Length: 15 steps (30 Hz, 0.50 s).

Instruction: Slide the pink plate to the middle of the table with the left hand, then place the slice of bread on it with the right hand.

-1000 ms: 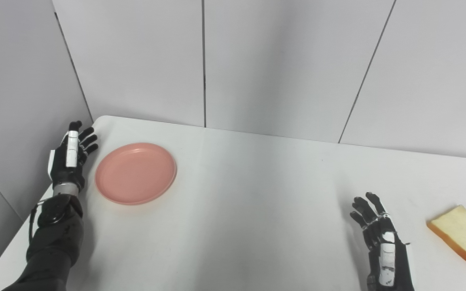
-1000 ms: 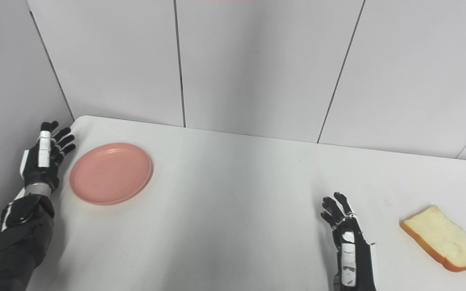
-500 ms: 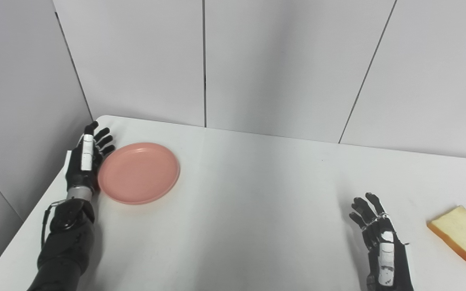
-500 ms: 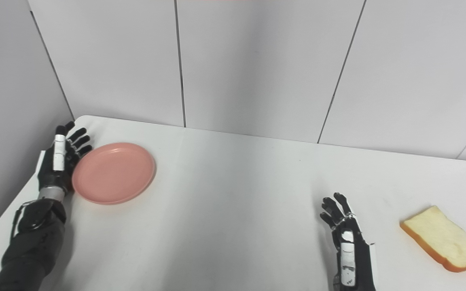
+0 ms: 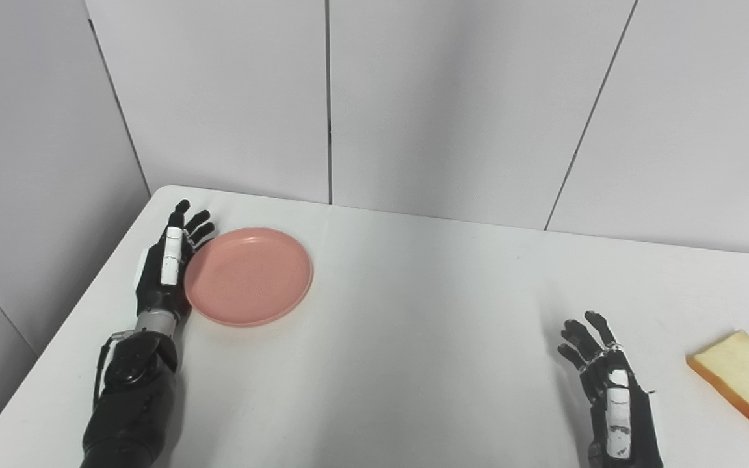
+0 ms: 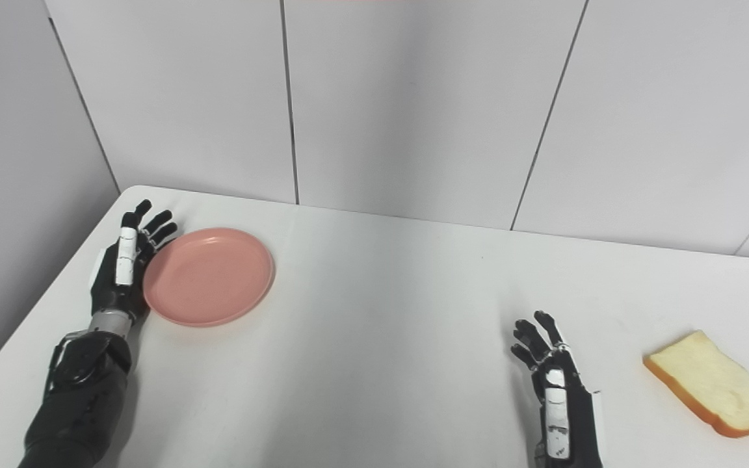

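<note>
- White table [image 5: 413, 338] before grey wall panels.
- Left hand [image 5: 168, 263], fingers spread, holding nothing, edge-on against the pink plate [image 5: 249, 275] just to its right.
- Right hand [image 5: 605, 383] splayed, empty; bread slice [image 5: 742, 380] lies further right, apart.

left hand [image 5: 165, 273] spread, on edge; right hand [image 5: 608, 396] splayed, empty

The plate [image 5: 249, 275] lay on the table [image 5: 400, 325], toward its far left corner. The left hand [image 5: 168, 268] stood on edge against the plate's left rim, its fingers [image 5: 197, 229] reaching past the plate's far side. Well to the right of the plate, near the table's front edge, was the right hand [image 5: 608, 390]. The bread [image 5: 742, 380] lay flat on the table farther right of the plate, beyond that hand and apart from it.
</note>
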Motion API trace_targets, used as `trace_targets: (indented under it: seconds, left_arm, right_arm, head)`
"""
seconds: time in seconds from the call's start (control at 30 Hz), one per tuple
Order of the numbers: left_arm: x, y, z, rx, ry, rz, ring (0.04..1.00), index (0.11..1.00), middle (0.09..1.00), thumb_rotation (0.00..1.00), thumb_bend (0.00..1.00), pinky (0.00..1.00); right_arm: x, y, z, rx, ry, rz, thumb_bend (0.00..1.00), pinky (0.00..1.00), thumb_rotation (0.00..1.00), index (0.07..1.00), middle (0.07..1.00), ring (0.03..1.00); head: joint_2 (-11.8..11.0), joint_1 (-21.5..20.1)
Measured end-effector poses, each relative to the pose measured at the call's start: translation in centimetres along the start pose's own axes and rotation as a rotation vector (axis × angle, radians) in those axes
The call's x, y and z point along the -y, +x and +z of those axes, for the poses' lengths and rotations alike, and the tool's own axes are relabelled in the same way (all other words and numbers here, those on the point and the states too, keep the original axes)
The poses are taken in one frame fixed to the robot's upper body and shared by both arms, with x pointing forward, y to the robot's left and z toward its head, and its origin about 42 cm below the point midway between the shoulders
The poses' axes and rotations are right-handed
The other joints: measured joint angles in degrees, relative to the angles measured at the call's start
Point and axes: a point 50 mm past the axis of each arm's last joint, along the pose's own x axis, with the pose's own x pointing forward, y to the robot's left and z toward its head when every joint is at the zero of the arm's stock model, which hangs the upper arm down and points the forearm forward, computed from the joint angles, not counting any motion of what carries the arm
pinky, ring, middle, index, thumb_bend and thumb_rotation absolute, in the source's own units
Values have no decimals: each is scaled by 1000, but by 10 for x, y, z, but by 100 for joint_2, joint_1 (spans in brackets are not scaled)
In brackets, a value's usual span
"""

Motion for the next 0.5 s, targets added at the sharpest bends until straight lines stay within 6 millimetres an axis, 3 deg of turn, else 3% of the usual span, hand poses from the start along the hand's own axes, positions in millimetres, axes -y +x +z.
trace_targets:
  seconds: [0.27, 0.5]
  left_arm:
    - [28, -6, -4, -1, -35, -57, 823, 868, 802, 817, 887, 758]
    - [52, -10, -6, -26, -25, -116, 834, 868, 816, 840, 872, 760]
  right_arm:
    - [-6, -1, 0, -3, -7, 0, 744, 802, 916, 853, 784, 803]
    - [-26, -7, -1, -28, 0, 4, 710, 791, 919, 863, 790, 807]
  head:
    - [105, -483]
    - [167, -861]
